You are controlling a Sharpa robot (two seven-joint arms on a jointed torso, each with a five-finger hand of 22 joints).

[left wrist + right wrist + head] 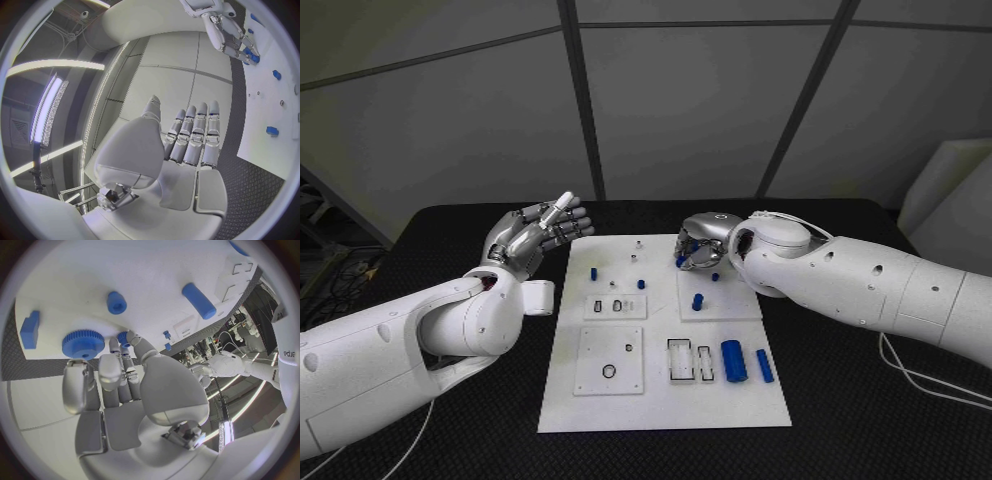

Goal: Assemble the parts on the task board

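The task board is a white plate that lies flat in the middle of the black counter. Small blue parts sit on it. Two long blue pegs lie side by side near the board's right edge, close to me. Just beside them are two slots cut into the board. A short blue peg stands on a smaller white square further back. Another small blue peg stands near the board's left side.

My right robot hand is low over the far part of the board, palm down. In my right wrist view, its fingertips meet on a small blue piece and pinch it. Right next to them lies a round blue gear with little teeth. A blue round peg and a long blue peg are a bit further out on the white board. A blue block lies at the board's edge.

My left robot hand is up in the air by the far left corner of the board, not touching it. Its fingers are straight and side by side, and it holds nothing. The blue parts are well apart from it.
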